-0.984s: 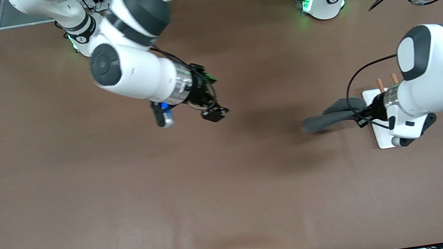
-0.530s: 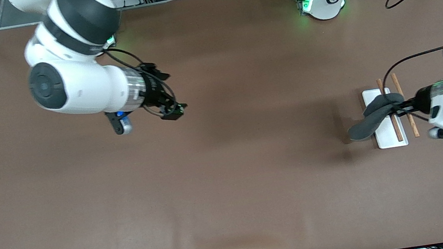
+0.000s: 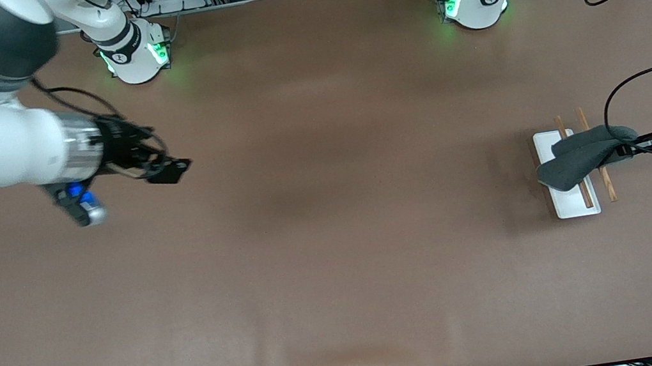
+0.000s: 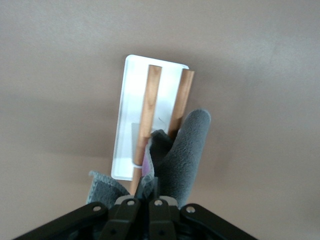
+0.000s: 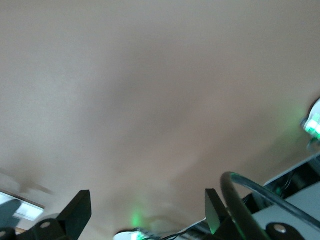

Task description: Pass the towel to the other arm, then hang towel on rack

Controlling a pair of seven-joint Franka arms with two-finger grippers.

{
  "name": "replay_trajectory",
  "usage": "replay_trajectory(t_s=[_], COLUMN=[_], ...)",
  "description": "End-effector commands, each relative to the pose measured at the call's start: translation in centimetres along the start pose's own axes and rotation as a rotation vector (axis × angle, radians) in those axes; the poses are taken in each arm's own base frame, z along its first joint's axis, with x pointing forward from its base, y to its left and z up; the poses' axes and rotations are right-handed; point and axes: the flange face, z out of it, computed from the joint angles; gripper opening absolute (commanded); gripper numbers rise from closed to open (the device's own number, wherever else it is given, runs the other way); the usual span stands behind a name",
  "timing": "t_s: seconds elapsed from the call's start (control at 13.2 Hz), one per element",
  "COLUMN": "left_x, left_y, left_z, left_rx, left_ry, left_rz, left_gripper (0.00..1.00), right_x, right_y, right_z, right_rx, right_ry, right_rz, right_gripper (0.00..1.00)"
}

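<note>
front view: high camera, looking steeply down at the whole brown bench (image 3: 334, 240), both arm bases along its top edge. left wrist view: camera on the left arm's wrist, looking down past its own jaws, close over the rack (image 4: 131, 120) and the towel (image 4: 182, 155); it shares with the front view the rack (image 3: 568, 202), the towel (image 3: 580, 156) and the bench around them. right wrist view: camera on the right arm's wrist, close, tilted across bare bench (image 5: 150, 100), its own parted jaws at the frame edge.
</note>
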Motion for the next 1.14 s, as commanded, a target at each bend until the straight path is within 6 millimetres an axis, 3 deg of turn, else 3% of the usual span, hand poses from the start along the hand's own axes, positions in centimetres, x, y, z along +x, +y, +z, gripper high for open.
replay_trajectory(t_s=[0.0,0.38,0.61,0.68,0.76,0.83,0.91,0.98,1.06], left_x=[0.1,1.0,1.5,1.5,1.5,1.6,1.7,1.9,1.8], left_y=[-2.6,-6.5,-7.4,-8.1,-8.7,-8.7,-8.9,-9.3,-9.7], left_z=[-0.2,2.5,3.8,4.0,4.4,4.3,4.3,4.5,4.1], left_rx=[-0.044,-0.090,-0.097,-0.099,-0.101,-0.097,-0.094,-0.093,-0.099], left_ry=[0.012,0.021,0.023,0.026,0.023,0.035,0.049,0.056,0.069], left_rz=[0.067,0.125,0.164,0.168,0.165,0.181,0.207,0.223,0.218], left_gripper=[0.00,0.00,0.00,0.09,0.29,0.49,0.91,1.00,1.00], right_x=[2.1,7.0,10.3,10.7,9.8,10.2,10.0,10.0,9.7], right_y=[2.5,6.6,9.6,10.4,11.8,13.1,14.1,15.1,16.7], right_z=[-2.4,-5.3,-7.0,-7.4,-9.1,-8.8,-8.4,-8.0,-7.2], right_rx=[-0.035,-0.264,-0.294,-0.295,-0.298,-0.302,-0.296,-0.289,-0.278], right_ry=[0.070,0.250,0.252,0.236,0.253,0.234,0.242,0.267,0.279], right_rz=[-0.154,-0.623,-0.735,-0.789,-0.874,-0.889,-0.880,-0.871,-0.859], right_gripper=[1.00,1.00,1.00,1.00,1.00,1.00,1.00,1.00,1.00])
